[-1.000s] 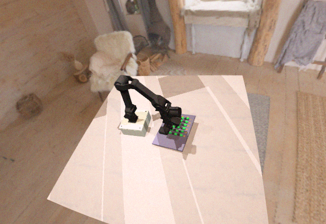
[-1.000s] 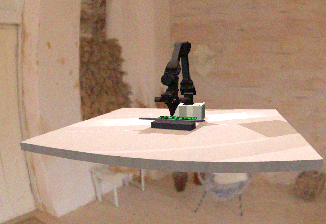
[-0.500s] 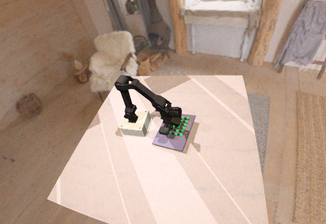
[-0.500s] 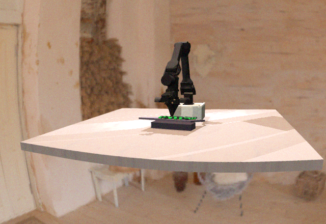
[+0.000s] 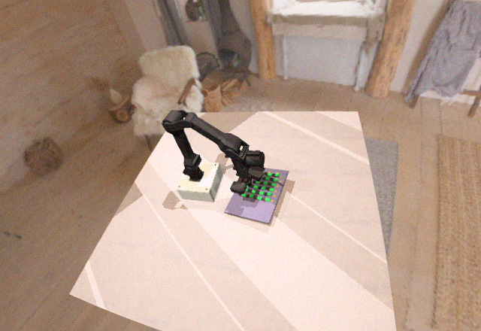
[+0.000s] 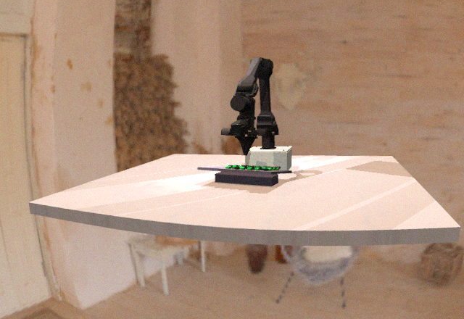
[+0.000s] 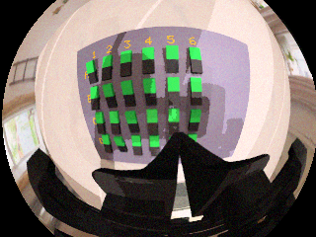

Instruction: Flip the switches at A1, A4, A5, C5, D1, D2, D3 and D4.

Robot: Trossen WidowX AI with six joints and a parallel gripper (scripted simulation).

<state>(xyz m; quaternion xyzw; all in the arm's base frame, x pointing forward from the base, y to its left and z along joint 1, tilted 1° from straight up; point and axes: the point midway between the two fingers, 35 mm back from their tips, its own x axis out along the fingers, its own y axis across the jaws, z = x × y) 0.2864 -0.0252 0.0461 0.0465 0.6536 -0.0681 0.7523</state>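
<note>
The purple switch panel [image 5: 254,211] [image 6: 205,168] [image 7: 224,54] carries rows A to D and columns 1 to 6 of green-and-black rocker switches. In the wrist view, A1 [image 7: 91,68], A4 [image 7: 148,53] and A5 [image 7: 172,52] are in the top row. C5 [image 7: 173,116] lies just beyond the fingertips. D1 [image 7: 106,140], D2 [image 7: 119,141], D3 [image 7: 136,141] and D4 [image 7: 154,141] lie left of them. My gripper [image 6: 246,154] [image 7: 178,136] is shut and empty, its tips a little above the panel. The fingertips hide D5 and part of D6. Which switch ends are raised is hard to tell.
The arm's pale base box [image 5: 198,191] [image 6: 270,158] stands beside the panel on the table [image 5: 310,273] [image 6: 180,203]. A dark block [image 6: 245,178] supports the panel, whose edges overhang it.
</note>
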